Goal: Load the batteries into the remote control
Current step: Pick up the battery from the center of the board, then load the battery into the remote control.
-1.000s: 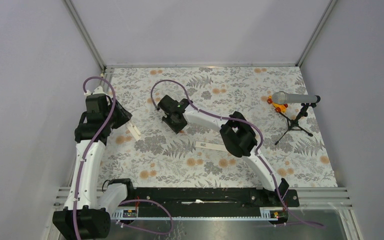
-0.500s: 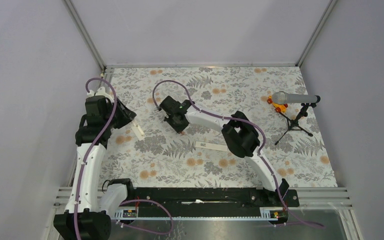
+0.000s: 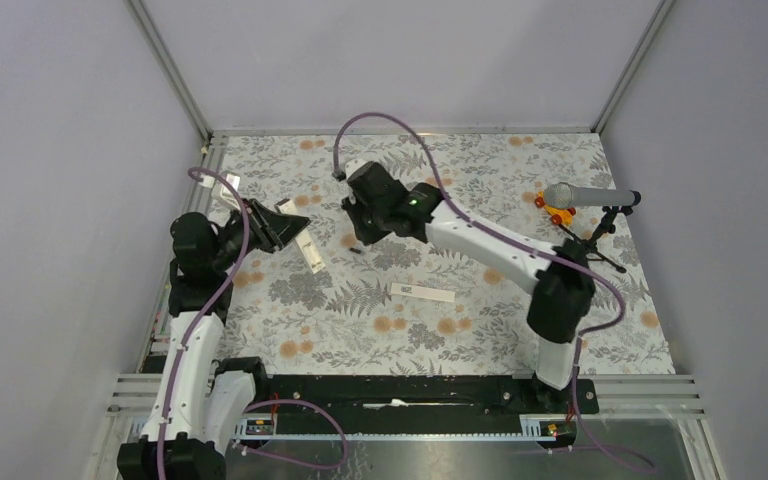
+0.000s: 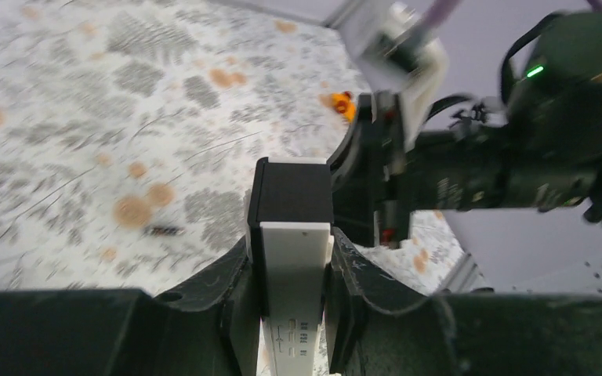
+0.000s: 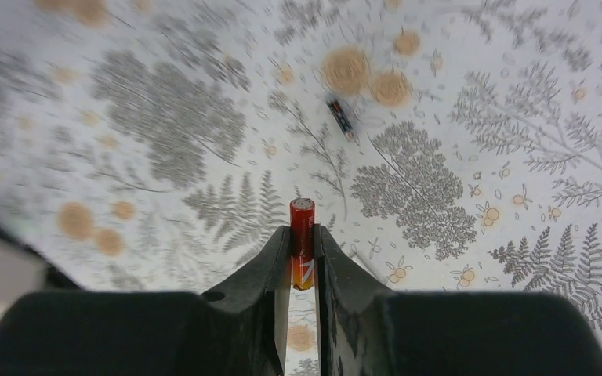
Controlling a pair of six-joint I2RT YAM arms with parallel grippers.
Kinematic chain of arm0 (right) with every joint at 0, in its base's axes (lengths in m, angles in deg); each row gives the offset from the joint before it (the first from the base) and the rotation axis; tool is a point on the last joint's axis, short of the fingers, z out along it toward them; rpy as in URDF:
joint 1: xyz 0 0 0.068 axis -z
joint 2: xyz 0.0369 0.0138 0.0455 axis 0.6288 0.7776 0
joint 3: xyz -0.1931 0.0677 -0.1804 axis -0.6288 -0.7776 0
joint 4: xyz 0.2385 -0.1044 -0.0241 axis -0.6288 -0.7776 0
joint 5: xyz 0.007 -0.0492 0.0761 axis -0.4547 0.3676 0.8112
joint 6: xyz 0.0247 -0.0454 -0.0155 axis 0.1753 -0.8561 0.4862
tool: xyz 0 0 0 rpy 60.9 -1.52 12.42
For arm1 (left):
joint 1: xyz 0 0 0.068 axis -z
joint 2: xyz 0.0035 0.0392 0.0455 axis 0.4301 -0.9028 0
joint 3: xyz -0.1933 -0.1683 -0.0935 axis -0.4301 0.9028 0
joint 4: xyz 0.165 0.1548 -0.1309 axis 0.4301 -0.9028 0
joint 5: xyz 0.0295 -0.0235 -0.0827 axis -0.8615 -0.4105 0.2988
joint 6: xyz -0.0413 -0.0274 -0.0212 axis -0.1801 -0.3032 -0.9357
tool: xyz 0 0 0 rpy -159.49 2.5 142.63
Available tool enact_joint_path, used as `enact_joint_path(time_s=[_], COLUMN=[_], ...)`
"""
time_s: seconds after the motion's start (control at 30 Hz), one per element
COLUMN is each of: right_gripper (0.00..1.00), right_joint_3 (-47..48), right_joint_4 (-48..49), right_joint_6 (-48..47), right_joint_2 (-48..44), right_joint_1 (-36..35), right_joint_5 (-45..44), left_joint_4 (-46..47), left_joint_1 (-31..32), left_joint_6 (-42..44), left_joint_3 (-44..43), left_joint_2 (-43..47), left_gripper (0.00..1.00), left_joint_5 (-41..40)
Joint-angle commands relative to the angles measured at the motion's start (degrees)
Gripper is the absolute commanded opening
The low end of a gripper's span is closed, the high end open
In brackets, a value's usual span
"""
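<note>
Left wrist view: the matte black left fingers (image 4: 231,294) clamp the remote control (image 4: 294,251), a slim, smooth white bar with a boxy dark grey end pointing away. Just to the remote's right, the right fingers (image 5: 262,270) pinch a glossy red battery (image 5: 302,227), a small cylinder. A second battery (image 5: 340,117) lies near the remote on the fern-printed surface (image 3: 480,330). A flat white cover strip (image 3: 427,292) lies further right. The grey microphone (image 3: 585,195) and an orange piece (image 3: 558,212) stand well beyond.

Soft, even overhead light, faint shadows. Both wrist views smear at upper left (fern-printed white tablecloth (image 5: 125,102) blurred); the red cylindrical battery (image 5: 302,235) is crisp.
</note>
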Motion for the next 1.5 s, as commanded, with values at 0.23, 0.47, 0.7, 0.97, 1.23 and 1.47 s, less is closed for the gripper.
enact_joint_path(time_s=[0.23, 0.47, 0.7, 0.97, 1.23, 1.47], right_gripper=[0.21, 0.21, 0.21, 0.21, 0.21, 0.21], right_joint_3=[-7.03, -7.80, -6.23, -5.20, -2.80, -1.43], right_joint_4=[15.78, 24.39, 25.65, 24.40, 22.88, 20.04], right_joint_6=[11.58, 18.00, 17.69, 14.65, 9.49, 5.94], right_joint_2=[-23.03, -25.12, -23.10, -20.69, -18.50, -17.84], right_joint_1=[0.37, 0.37, 0.37, 0.37, 0.37, 0.37], right_joint_5=[12.58, 23.41, 21.39, 21.57, 18.94, 17.73], left_joint_4=[32.53, 32.77, 35.98, 32.08, 32.52, 33.84], left_joint_1=[0.59, 6.47, 7.20, 7.20, 7.20, 7.20], left_joint_6=[-20.05, -29.74, -37.19, -41.46, -43.20, -45.07], left_joint_3=[1.38, -1.60, -1.54, -3.68, -3.22, -3.77], left_joint_2=[-6.13, -10.27, -12.57, -14.33, -13.99, -14.11], left_gripper=[0.00, 0.00, 0.00, 0.00, 0.00, 0.00], left_joint_5=[9.74, 1.34, 1.36, 1.15, 2.11, 1.54])
